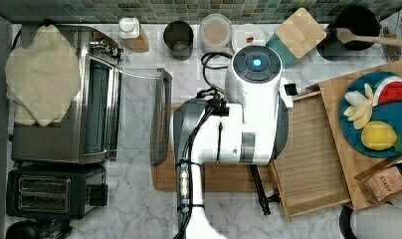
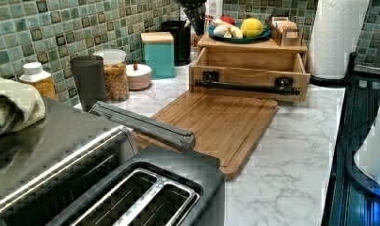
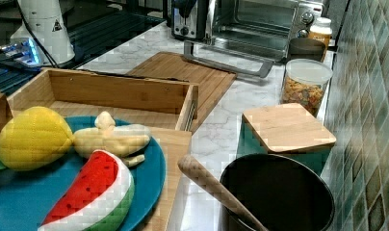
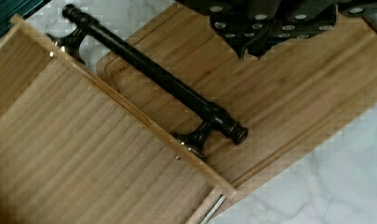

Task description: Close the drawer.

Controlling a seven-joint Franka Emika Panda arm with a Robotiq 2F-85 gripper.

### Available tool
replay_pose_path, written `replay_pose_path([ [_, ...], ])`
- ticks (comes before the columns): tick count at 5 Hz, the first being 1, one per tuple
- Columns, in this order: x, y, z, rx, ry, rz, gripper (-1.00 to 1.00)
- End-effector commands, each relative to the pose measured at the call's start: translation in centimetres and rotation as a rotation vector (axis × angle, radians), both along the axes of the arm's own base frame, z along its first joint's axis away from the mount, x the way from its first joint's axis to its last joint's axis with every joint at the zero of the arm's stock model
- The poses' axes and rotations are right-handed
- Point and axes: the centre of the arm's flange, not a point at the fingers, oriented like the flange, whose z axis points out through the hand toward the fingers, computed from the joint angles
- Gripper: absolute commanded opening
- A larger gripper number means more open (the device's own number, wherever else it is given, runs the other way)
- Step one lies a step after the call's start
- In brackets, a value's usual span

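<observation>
1. Drawer (image 1: pixel 311 154): pulled out from under the wooden top (image 1: pixel 338 89), over the cutting board's (image 2: pixel 216 125) end.
2. Handle (image 4: pixel 154 77): dark bar, nothing touching it.
3. Gripper (image 4: pixel 270 28): above the board, apparently apart from the handle; fingers closed or nearly so.

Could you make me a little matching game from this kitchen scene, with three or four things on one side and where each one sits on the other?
Things:
1. drawer
2. blue plate
3. cutting board
4. wooden spoon

Places or states:
A. in the black pot
B. pulled open, empty
C. flat on the marble counter before the drawer
D. on the wooden top, carrying toy fruit

Pairs: 1-B, 2-D, 3-C, 4-A
</observation>
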Motion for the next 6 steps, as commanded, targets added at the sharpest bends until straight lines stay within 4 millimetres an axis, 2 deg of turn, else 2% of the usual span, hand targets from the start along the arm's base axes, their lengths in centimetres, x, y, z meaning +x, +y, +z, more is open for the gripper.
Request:
replay_pose_path([
  [1, -4.3, 4.9, 0.9, 0.066, -0.09, 0.297, -1.0],
  [4, -6.2, 3.5, -6.1, 0.124, 0.014, 0.598, -1.0],
  [6, -10.8, 5.3, -8.5, 0.093, -0.012, 0.656, -1.0],
])
